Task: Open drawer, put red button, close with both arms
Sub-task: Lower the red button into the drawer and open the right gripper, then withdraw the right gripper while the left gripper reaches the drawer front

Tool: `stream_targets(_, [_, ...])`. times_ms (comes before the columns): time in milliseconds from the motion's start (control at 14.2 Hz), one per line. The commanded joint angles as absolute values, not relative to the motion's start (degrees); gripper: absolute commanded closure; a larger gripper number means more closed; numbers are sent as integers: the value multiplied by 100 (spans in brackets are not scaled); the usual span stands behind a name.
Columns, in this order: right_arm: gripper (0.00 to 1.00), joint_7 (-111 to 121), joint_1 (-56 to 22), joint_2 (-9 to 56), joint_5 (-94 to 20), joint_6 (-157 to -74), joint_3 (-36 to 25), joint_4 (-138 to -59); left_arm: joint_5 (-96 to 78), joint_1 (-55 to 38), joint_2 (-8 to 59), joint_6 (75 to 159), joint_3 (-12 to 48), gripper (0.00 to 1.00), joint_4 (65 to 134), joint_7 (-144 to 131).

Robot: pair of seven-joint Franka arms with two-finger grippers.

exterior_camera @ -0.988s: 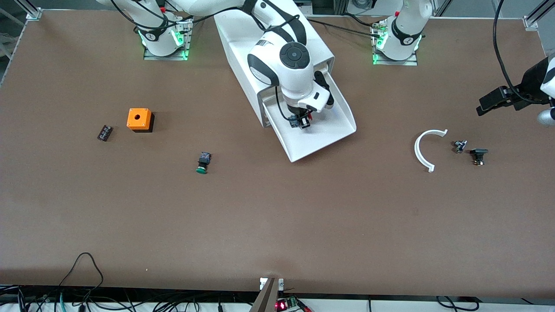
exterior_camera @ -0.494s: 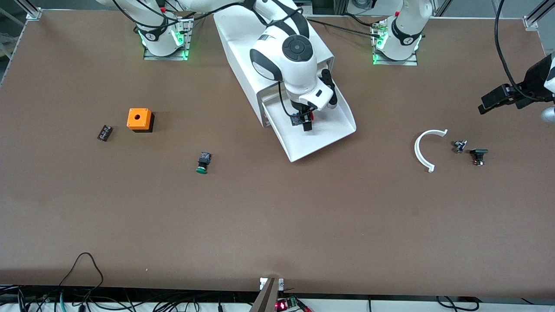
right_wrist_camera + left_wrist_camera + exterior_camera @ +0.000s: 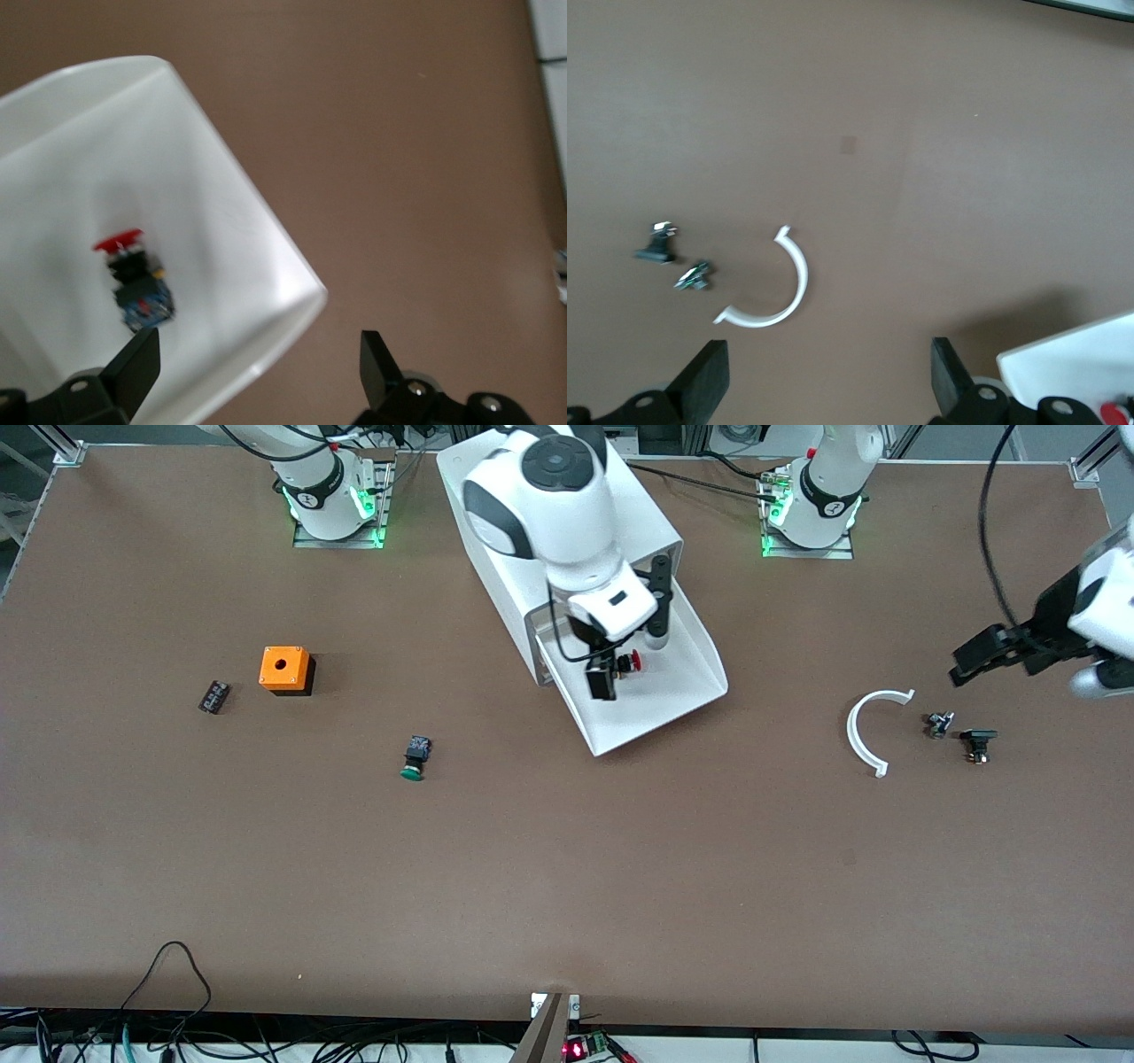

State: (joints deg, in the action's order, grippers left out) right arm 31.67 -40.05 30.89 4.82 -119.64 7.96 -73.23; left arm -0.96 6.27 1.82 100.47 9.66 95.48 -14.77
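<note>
The drawer point(image 3: 673, 691) stands pulled out of the white cabinet point(image 3: 656, 522). The red button point(image 3: 627, 662) lies on its side on the drawer floor point(image 3: 204, 204). In the right wrist view the button point(image 3: 133, 274) shows its red cap and black-and-blue body, free of the fingers. My right gripper point(image 3: 611, 673) hangs open just above it, over the drawer point(image 3: 257, 354). My left gripper point(image 3: 974, 654) is open and holds nothing. It hovers over the table at the left arm's end point(image 3: 830, 363), near a white arc point(image 3: 784, 297). A corner of the drawer point(image 3: 1081, 363) shows in the left wrist view.
The white arc point(image 3: 864, 731) and two small dark parts point(image 3: 939, 724) point(image 3: 978, 742) lie under the left gripper's area. A green-capped button point(image 3: 414, 759), an orange cube with a hole point(image 3: 284, 669) and a small black part point(image 3: 213, 696) lie toward the right arm's end.
My right gripper opened, let go of the red button and rose; the button now lies in the drawer. My left gripper drifted a little toward the drawer.
</note>
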Motion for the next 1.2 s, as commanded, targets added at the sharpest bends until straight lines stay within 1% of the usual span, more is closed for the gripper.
stream_targets(0, [0,2797,-3403,2752,475,-11621,748,-7479,-123,432,228,10572,1229,0,9992,-2360])
stream_targets(141, [0,2384,-3358,2462,475,-11452,389,-7680,-114,387,281,11028,1528,0,10361,-3178])
stream_targets(212, [0,2043,-3331,2365,475,-11452,213,-7760,-114,361,342,11370,1703,0,10580,-3495])
stream_targets(353, [0,1532,-3244,2303,492,-11452,-104,-7796,-114,282,386,12230,1828,0,11107,-3892])
stream_targets(564, [0,838,-2954,2285,483,-11514,-246,-8032,-114,10,675,13356,1854,0,11705,-4348])
stream_targets(705, [0,-205,-2901,2285,501,-11453,-299,-8094,-114,-227,956,14025,1854,0,11926,-4727])
stream_targets(917, [0,-1517,-2489,2198,510,-11426,-343,-8252,-114,-544,1317,14290,1846,0,11927,-5298])
stream_targets(988, [0,-1590,-2322,2110,510,-11417,-334,-8418,-123,-580,1414,14387,1846,0,11918,-5448])
stream_targets(1129, [0,-1608,-2259,1812,501,-11400,-334,-8717,-114,-650,1608,14589,1846,0,11935,-5502])
